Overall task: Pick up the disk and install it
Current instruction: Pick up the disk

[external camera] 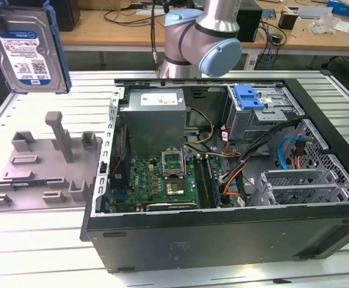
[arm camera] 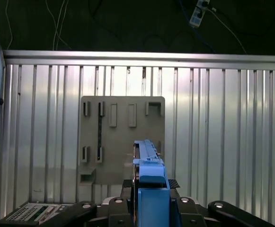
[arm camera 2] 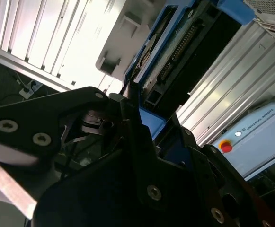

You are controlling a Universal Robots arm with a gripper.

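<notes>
The disk, a silver drive with a white-and-blue label in a blue carrier, hangs upright in the air at the exterior view's upper left, above the grey holder. In the second wrist view my gripper is shut on the blue carrier end of the disk, black fingers on either side. The first wrist view looks along the disk's edge, with my gripper clamped on it and the grey holder on the table beneath.
An open computer case lies on the slatted metal table, to the exterior view's right of the holder. Inside are a motherboard, cables and a grey drive cage with a blue bracket. The arm's base stands behind.
</notes>
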